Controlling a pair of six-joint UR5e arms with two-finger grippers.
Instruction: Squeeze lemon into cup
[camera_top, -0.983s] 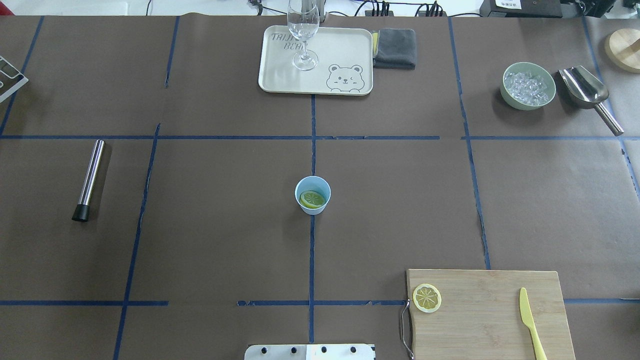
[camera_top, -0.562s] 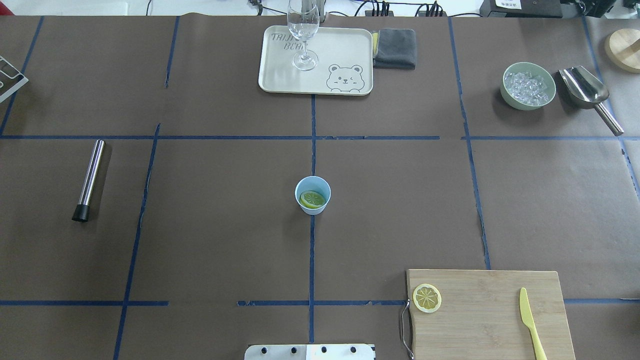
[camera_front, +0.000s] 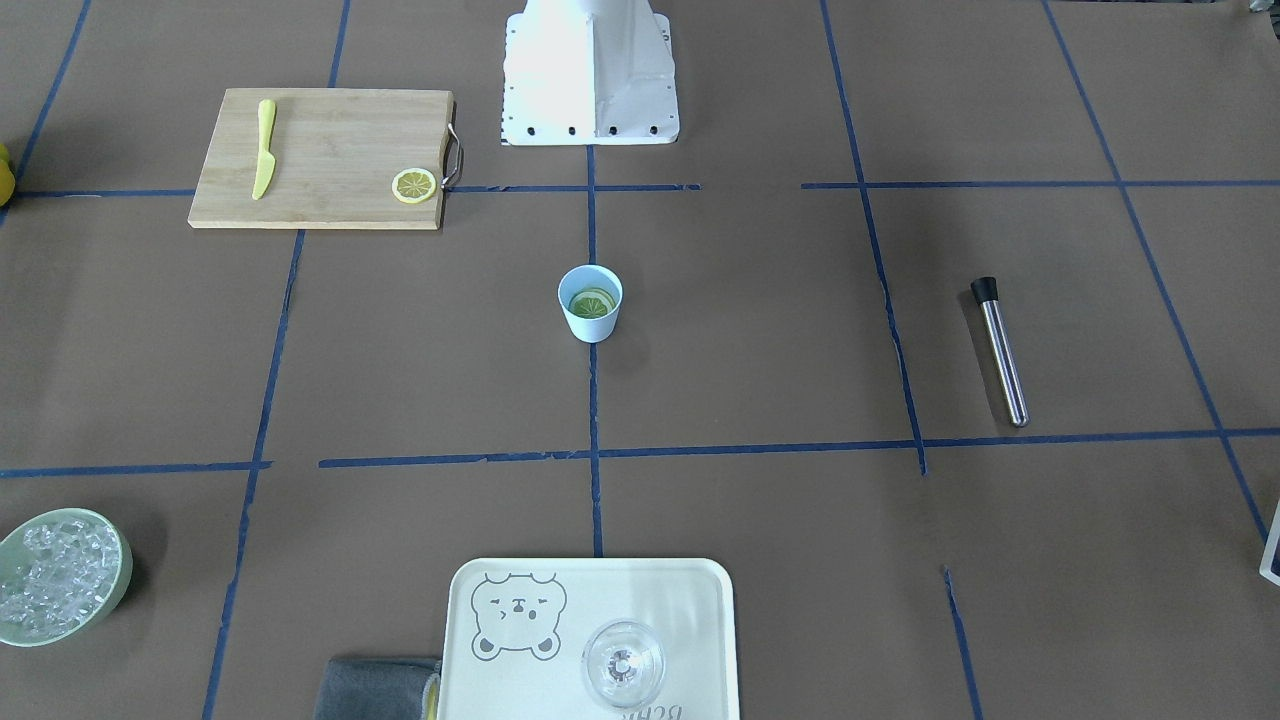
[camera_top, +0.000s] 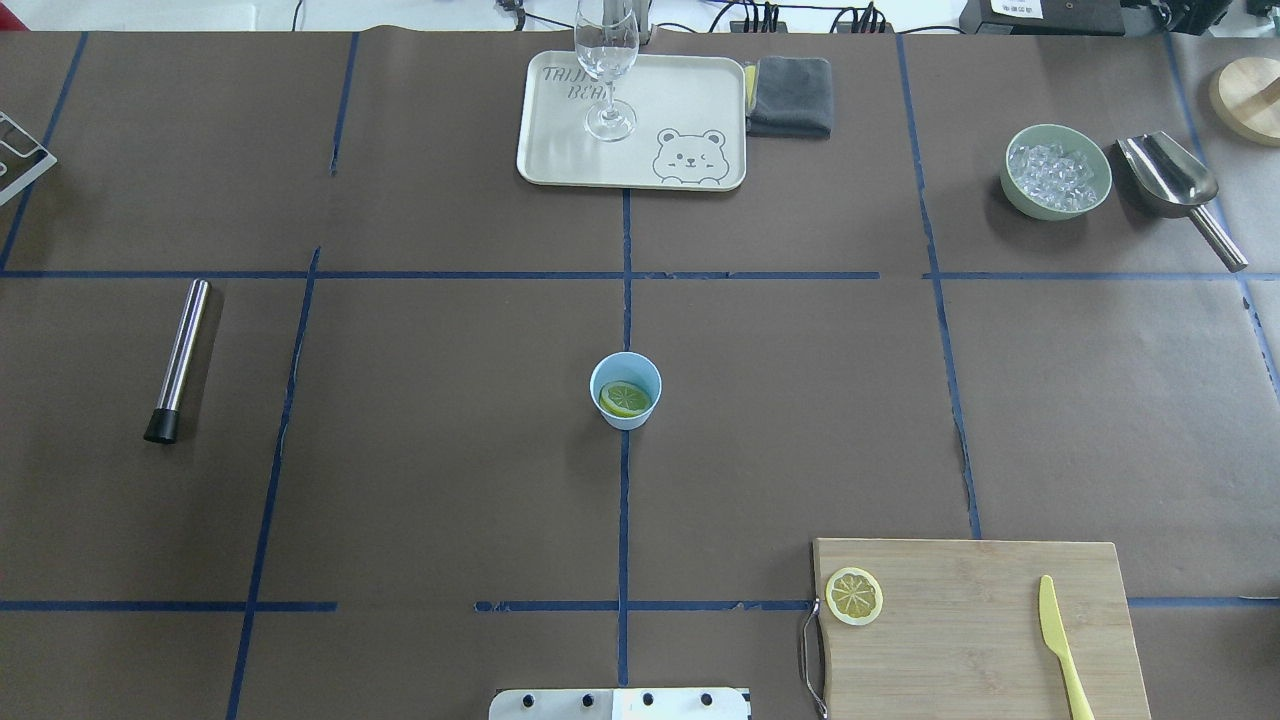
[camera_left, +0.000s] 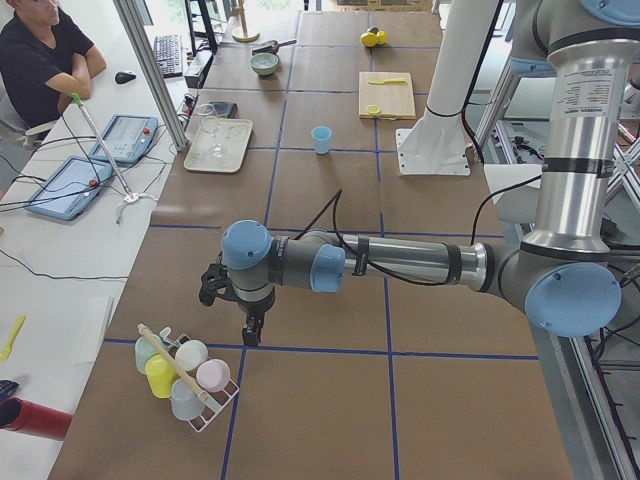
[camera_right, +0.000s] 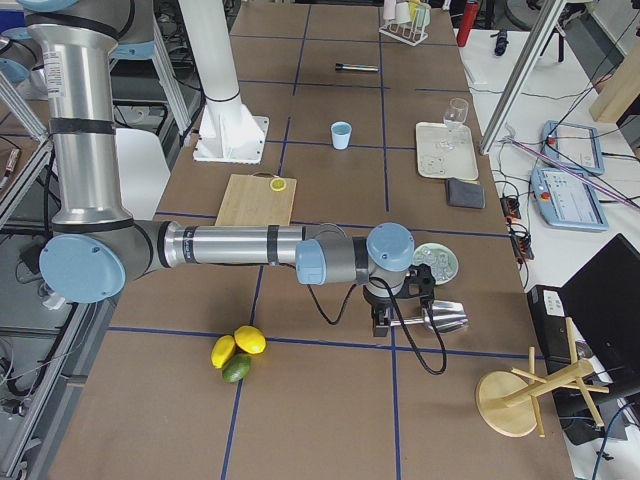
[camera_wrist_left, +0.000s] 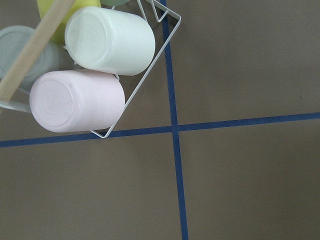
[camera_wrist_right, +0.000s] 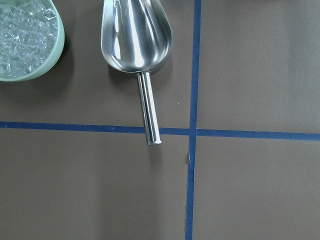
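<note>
The pale blue cup (camera_top: 628, 420) stands upright at the table's centre, on the blue tape line, also seen in the front-facing view (camera_front: 591, 326). A lime slice (camera_top: 625, 399) lies inside it. A lemon slice (camera_top: 853, 595) lies flat on the wooden cutting board (camera_top: 960, 640). My left gripper (camera_left: 248, 333) shows only in the left side view, high over the table beside a cup rack, far from the cup. My right gripper (camera_right: 380, 322) shows only in the right side view, by the metal scoop. Both are open.
A yellow knife (camera_top: 1060, 640) lies on the board. The ice bowl (camera_top: 1056, 172) and scoop (camera_top: 1175, 190) sit far right. A tray (camera_top: 690, 100) with a wine glass (camera_top: 606, 60) and a grey cloth (camera_top: 790, 95) are at the back. A steel muddler (camera_top: 180, 358) lies left. The cup rack (camera_wrist_left: 100, 70) is below the left wrist.
</note>
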